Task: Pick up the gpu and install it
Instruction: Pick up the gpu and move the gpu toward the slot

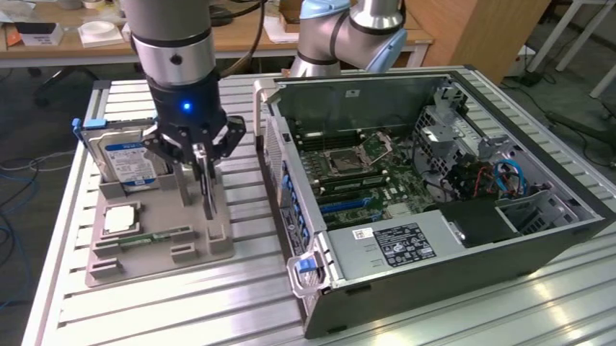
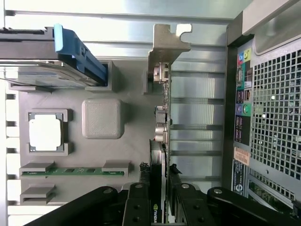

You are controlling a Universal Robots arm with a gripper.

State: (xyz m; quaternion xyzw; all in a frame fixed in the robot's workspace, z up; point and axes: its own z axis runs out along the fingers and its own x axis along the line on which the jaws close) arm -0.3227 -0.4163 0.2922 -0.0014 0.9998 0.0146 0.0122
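gpu (image 1: 208, 193): hanging from the claw above the grey holder, along the holder's edge nearest the computer case; a thin flat card, green board with a black cooler face.
End bracket (image 2: 165, 44): shining as bare silver sheet metal, bent at the tip, capping the end of the card farthest from the claw.
Claw (image 1: 200, 155): hanging straight down over the card, black and angular, a blue light glowing on the wrist above it.
Grip: the fingers (image 2: 137, 202) are drawn in narrow, pressing on both flat faces of the card at its upper end, so the claw is clamping the gpu while it is hanging above the slot.
Holder (image 1: 192, 249): lying flat on the table, matte grey plastic with blocky raised pockets.
Hard drive (image 1: 125, 160): standing upright at the holder's far corner, silver with a blue label.
Processor (image 1: 122, 217): lying flat in a square pocket.
Memory stick (image 1: 154, 236): lying narrow and green near the holder's front edge.
Computer case (image 1: 332, 317): lying open-sided just beside the holder, dark metal, motherboard showing.
Table (image 1: 192, 310): carrying everything, ribbed aluminium slats.
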